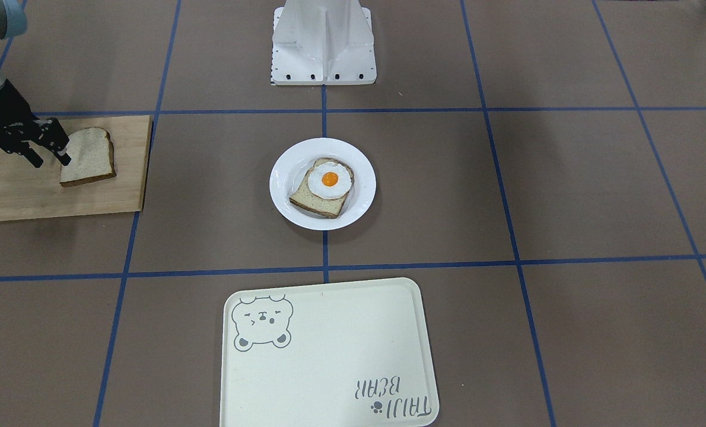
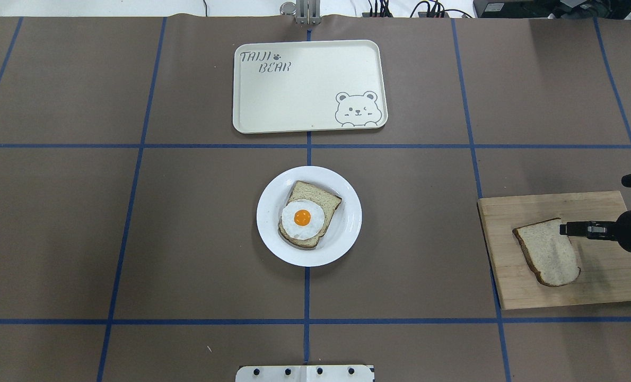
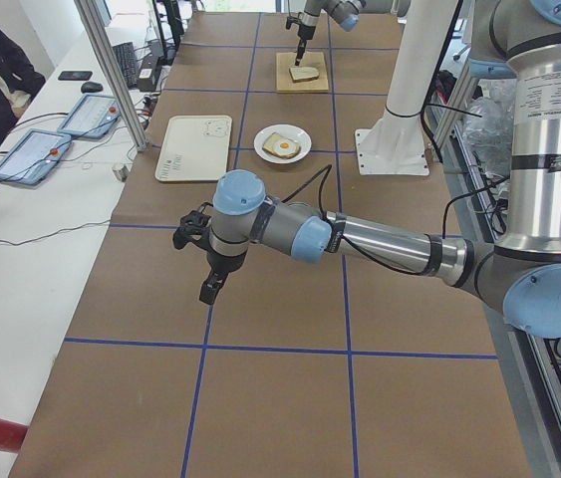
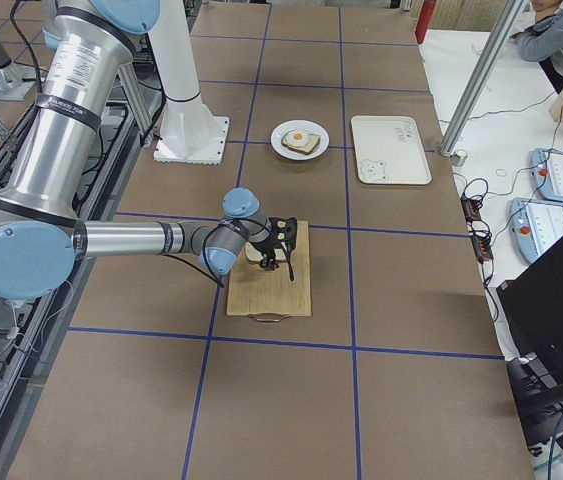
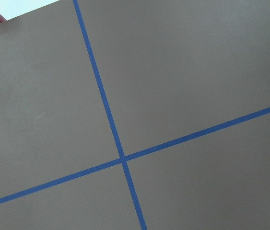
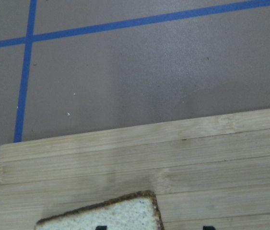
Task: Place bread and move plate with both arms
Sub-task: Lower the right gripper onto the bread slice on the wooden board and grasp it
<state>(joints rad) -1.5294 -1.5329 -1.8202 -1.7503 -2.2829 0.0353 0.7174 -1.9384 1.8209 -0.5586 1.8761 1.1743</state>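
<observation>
The plain bread (image 1: 89, 157) lies flat on a wooden cutting board (image 1: 32, 196) on my right side. It also shows in the overhead view (image 2: 548, 252) and the right wrist view (image 6: 111, 213). My right gripper (image 1: 49, 159) is open. It hangs low over the slice's outer edge, one finger over the bread and one beyond it. The white plate (image 1: 282, 178) sits mid-table and holds a slice topped with a fried egg (image 1: 329, 181). My left gripper (image 3: 206, 296) shows only in the exterior left view, high above bare table far from the plate. I cannot tell if it is open or shut.
A cream rectangular tray with a bear drawing (image 1: 329, 356) lies beyond the plate, on the operators' side. The fixed white stand (image 1: 323, 41) is at the robot's base. Blue tape lines cross the brown table.
</observation>
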